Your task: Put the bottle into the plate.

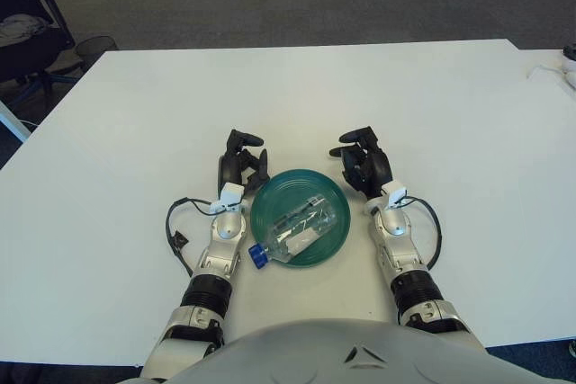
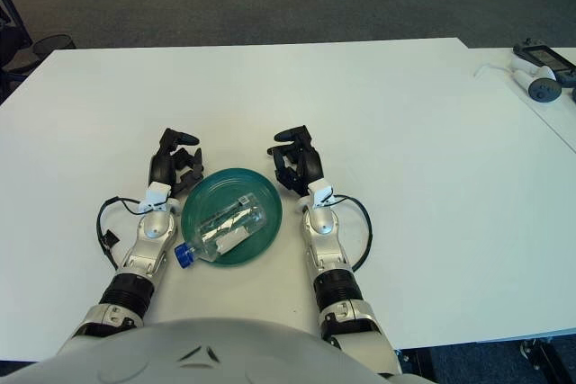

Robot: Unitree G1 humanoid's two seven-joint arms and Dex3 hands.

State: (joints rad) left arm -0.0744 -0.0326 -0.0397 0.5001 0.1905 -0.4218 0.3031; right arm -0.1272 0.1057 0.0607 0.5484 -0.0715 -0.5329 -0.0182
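A clear plastic bottle [image 1: 299, 232] with a blue cap lies on its side in a green plate [image 1: 327, 190] on the white table. Its cap end [image 1: 258, 255] sticks out over the plate's near left rim. My left hand [image 1: 243, 162] shows just left of the plate, fingers relaxed and holding nothing. My right hand [image 1: 364, 162] shows just right of the plate, fingers relaxed and holding nothing. Neither hand touches the bottle.
The white table [image 1: 450, 114] stretches wide behind and to both sides of the plate. A black office chair [image 1: 27, 33] stands off the far left corner. A second table at the far right carries a small device [image 2: 540, 65] with a white cable.
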